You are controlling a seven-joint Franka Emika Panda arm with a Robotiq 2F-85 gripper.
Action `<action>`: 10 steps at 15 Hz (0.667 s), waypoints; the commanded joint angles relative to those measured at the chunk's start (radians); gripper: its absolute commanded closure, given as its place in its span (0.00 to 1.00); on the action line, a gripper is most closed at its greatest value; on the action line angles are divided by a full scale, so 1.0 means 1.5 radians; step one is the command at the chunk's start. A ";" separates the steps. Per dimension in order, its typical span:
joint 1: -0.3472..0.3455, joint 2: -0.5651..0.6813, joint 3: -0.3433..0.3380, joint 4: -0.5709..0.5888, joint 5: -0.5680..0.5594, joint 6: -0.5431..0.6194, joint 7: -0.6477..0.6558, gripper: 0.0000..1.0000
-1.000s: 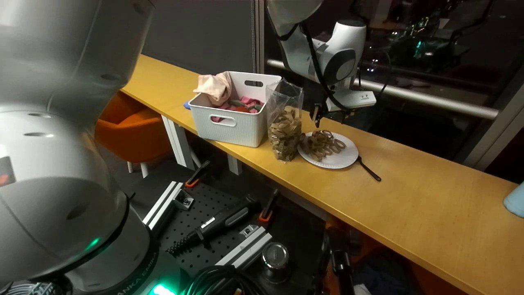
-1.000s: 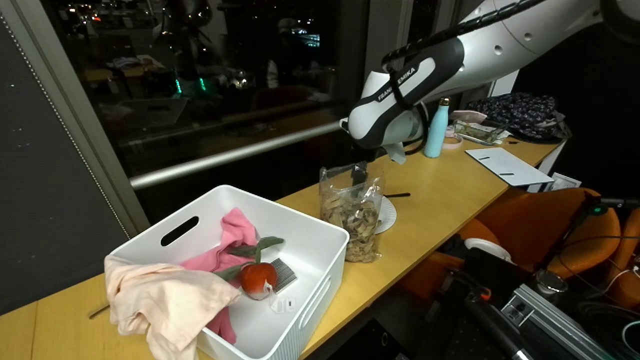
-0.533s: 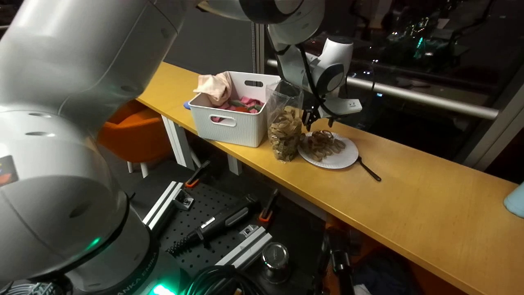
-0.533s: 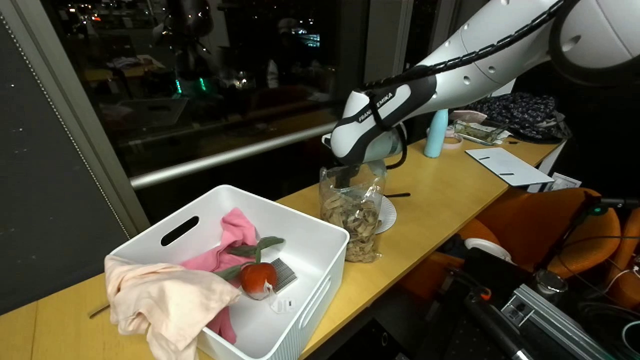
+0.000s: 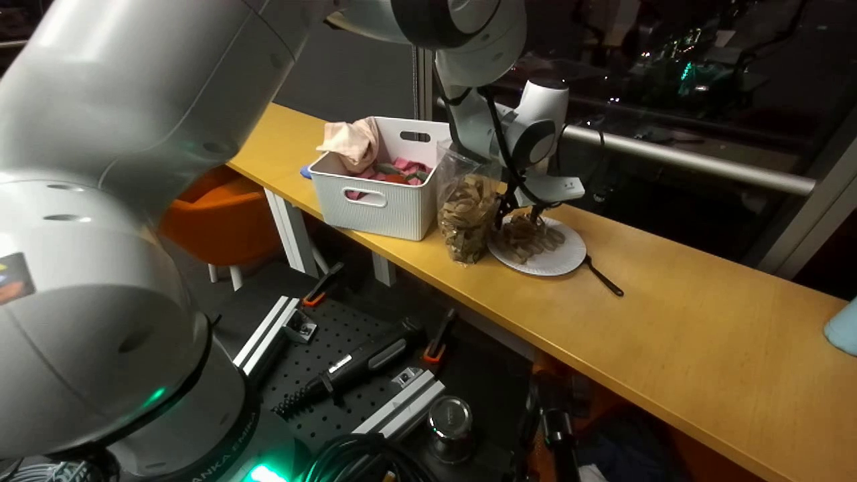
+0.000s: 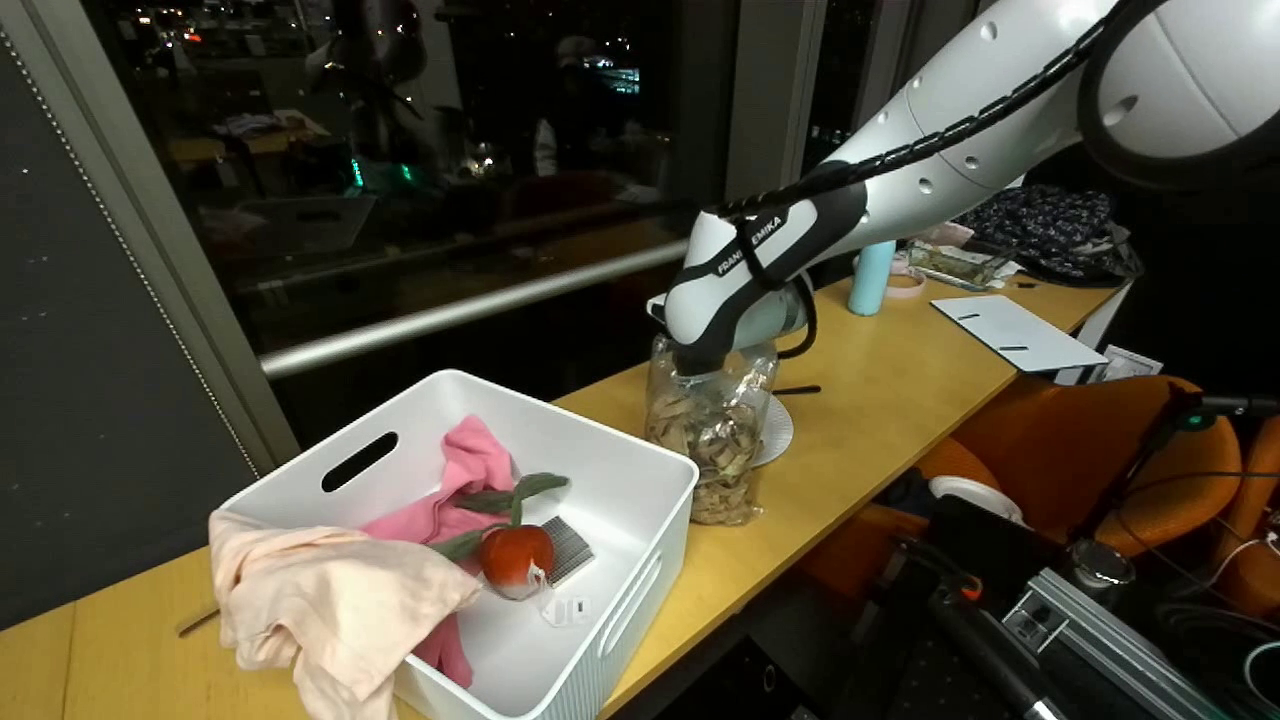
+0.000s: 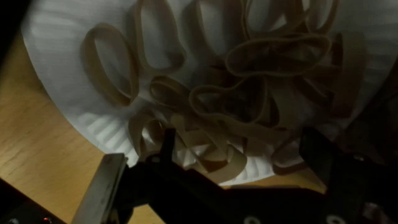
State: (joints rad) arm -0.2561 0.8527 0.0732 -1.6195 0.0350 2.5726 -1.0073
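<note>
My gripper (image 5: 517, 221) is low over a white paper plate (image 5: 566, 258). Its jaws are wide apart with a finger on each side of a pile of brown looped bands (image 5: 525, 242). In the wrist view the gripper (image 7: 238, 135) is open, and several bands (image 7: 276, 57) lie loose on the plate (image 7: 59, 68), some between the fingers. I cannot tell whether the fingertips touch them. A clear bag (image 5: 465, 224) full of similar brown pieces stands upright beside the gripper. In an exterior view the bag (image 6: 715, 455) hides the fingers and most of the plate (image 6: 778, 430).
A white basket (image 5: 375, 207) with pink cloth and a red fruit-like item (image 6: 517, 556) stands beside the bag. A peach cloth (image 6: 340, 600) hangs over its rim. A black-handled utensil (image 5: 604, 278) lies by the plate. A blue bottle (image 6: 872, 280) stands farther along the table.
The gripper has moved toward the bag and come down over the plate, its fingers now among the bands. The bag's top has shifted and bent slightly.
</note>
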 commanded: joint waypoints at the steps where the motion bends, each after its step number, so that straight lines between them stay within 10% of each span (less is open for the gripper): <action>1: -0.003 0.022 -0.011 0.023 -0.020 -0.006 0.018 0.00; 4: -0.005 0.037 -0.012 0.038 -0.021 -0.001 0.020 0.00; 10: -0.008 0.026 -0.012 0.026 -0.019 0.015 0.035 0.57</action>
State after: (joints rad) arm -0.2626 0.8918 0.0547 -1.5787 0.0289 2.5759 -0.9802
